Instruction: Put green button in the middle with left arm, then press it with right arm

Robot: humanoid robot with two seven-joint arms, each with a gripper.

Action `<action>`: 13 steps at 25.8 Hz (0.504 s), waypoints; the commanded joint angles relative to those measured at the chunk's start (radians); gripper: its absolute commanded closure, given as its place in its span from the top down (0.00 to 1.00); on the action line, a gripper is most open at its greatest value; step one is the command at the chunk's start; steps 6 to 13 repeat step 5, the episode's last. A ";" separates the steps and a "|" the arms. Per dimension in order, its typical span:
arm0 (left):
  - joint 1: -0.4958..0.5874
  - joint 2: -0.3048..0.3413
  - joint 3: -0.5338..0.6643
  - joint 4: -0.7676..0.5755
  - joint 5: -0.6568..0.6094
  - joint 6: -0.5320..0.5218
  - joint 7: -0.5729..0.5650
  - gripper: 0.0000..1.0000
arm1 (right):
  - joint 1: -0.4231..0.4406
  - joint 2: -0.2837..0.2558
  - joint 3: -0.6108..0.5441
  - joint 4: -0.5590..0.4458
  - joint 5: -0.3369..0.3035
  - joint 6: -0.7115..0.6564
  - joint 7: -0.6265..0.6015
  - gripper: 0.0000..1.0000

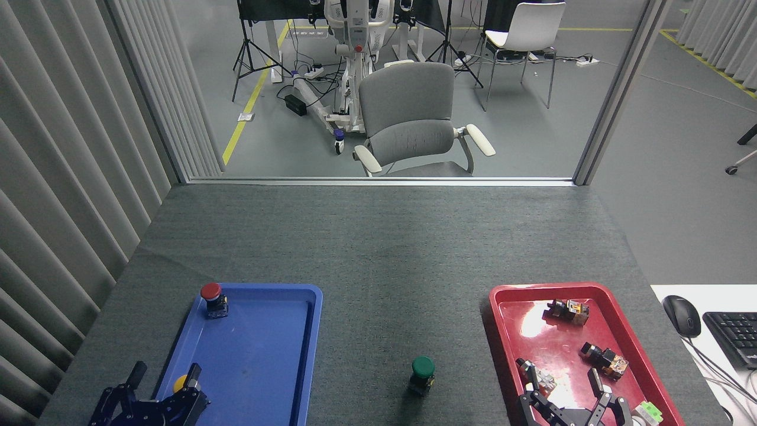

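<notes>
The green button (423, 374) stands upright on the dark grey felt in the middle (384, 284), between the two trays and near the front edge. My left gripper (164, 373) is at the bottom left, over the near-left rim of the blue tray. It is open and holds nothing. A yellow cap (180, 383) shows just behind its right finger. My right gripper (559, 374) is low at the bottom right, over the near end of the red tray, open with nothing between its fingers. Both grippers are well apart from the green button.
The blue tray (254, 355) holds a red-capped button (212, 299) at its far-left corner. The red tray (514, 331) holds several small switch parts. A mouse (681, 315) and keyboard (733, 338) lie on a white desk at the right. Slatted panels line the left side.
</notes>
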 commanded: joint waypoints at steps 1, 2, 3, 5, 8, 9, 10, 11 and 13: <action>0.000 0.000 0.001 0.000 0.000 0.002 -0.002 1.00 | 0.000 0.001 0.000 0.000 -0.001 -0.001 0.001 0.99; 0.000 0.002 0.001 0.000 0.002 0.005 0.000 1.00 | 0.002 0.001 0.002 0.000 -0.001 -0.001 0.001 0.99; 0.000 0.002 0.001 0.000 0.006 0.007 -0.002 1.00 | 0.003 0.001 0.002 0.000 0.001 -0.001 0.001 1.00; 0.000 0.002 0.002 0.000 0.010 0.007 -0.002 1.00 | 0.008 0.001 0.002 0.000 0.001 -0.001 -0.004 1.00; 0.000 0.002 0.002 0.000 0.010 0.007 -0.002 1.00 | 0.008 0.001 0.002 0.000 0.001 -0.001 -0.004 1.00; 0.000 0.002 0.002 0.000 0.010 0.007 -0.002 1.00 | 0.008 0.001 0.002 0.000 0.001 -0.001 -0.004 1.00; 0.000 0.002 0.002 0.000 0.010 0.007 -0.002 1.00 | 0.008 0.001 0.002 0.000 0.001 -0.001 -0.004 1.00; 0.000 0.002 0.002 0.000 0.010 0.007 -0.002 1.00 | 0.008 0.001 0.002 0.000 0.001 -0.001 -0.004 1.00; 0.000 0.002 0.002 0.000 0.010 0.007 -0.002 1.00 | 0.008 0.001 0.002 0.000 0.001 -0.001 -0.004 1.00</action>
